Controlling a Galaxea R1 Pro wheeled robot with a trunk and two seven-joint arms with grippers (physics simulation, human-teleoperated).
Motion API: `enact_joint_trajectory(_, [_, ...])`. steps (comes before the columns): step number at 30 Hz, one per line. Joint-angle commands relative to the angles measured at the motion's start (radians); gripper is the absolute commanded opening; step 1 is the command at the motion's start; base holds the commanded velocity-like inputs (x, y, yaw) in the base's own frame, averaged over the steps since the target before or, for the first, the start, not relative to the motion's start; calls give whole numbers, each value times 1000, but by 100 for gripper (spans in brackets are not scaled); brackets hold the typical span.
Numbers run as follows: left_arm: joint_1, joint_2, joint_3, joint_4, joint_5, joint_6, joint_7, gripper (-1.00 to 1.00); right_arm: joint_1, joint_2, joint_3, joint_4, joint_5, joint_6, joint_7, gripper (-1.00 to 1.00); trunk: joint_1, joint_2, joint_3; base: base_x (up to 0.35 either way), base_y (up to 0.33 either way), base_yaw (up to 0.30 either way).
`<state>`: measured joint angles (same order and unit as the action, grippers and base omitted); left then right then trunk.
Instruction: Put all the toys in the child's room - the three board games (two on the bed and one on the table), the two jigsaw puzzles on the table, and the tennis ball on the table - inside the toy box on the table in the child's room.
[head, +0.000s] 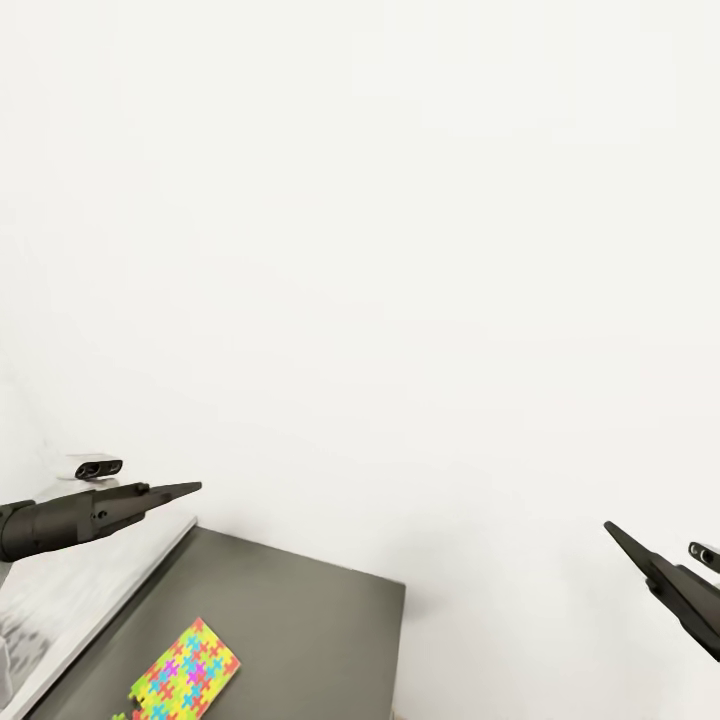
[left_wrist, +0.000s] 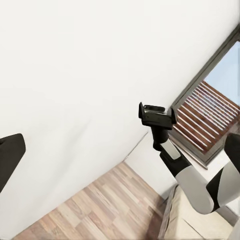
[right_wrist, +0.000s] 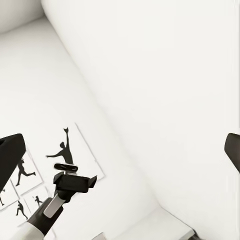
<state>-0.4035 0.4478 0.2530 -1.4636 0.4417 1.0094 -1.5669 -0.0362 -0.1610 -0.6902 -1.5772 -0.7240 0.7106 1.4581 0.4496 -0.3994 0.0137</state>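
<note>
The main risk is clipping the blank white wall (head: 400, 250) close ahead while turning with both arms raised. The left gripper (head: 190, 488) and right gripper (head: 612, 530), dark tapered fingers, hold nothing, jaws spread wide. 1 thin, glossy, multicoloured jigsaw square (head: 186, 672) lies at 7 o'clock on the matte dark grey lower table section (head: 300, 620).

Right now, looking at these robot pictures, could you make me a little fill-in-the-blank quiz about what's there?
1. The colourful jigsaw puzzle lies flat on the dark ____ desk section.
2. The left end effector holds ____.
3. In the right wrist view, the wall prints show black ____ of players.
4. In the left wrist view, the floor is made of ____ planks.

Missing words: grey; nothing; silhouettes; wood
</note>
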Motion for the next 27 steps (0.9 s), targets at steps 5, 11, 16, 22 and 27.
enact_joint_trajectory(5, [0,1,0,0,0,11,-4,100,-1,0,0,0,-2,10,2,100,0,-1,6,0,1,-202])
enact_joint_trajectory(11, [0,0,0,0,0,11,-4,100,-1,0,0,0,-2,10,2,100,0,-1,14,0,36,-202])
enact_joint_trajectory(16, [0,0,0,0,0,11,-4,100,-1,0,0,0,-1,10,0,100,0,-1,20,0,11,-160])
enact_joint_trajectory(22, [0,1,0,0,-1,11,-4,100,-1,0,-1,0,0,10,-6,100,0,-1,21,0,2,-41])
enact_joint_trajectory(27, [0,0,0,0,0,11,-4,100,-1,0,0,0,2,9,-12,100,0,-1,21,0,52,-7])
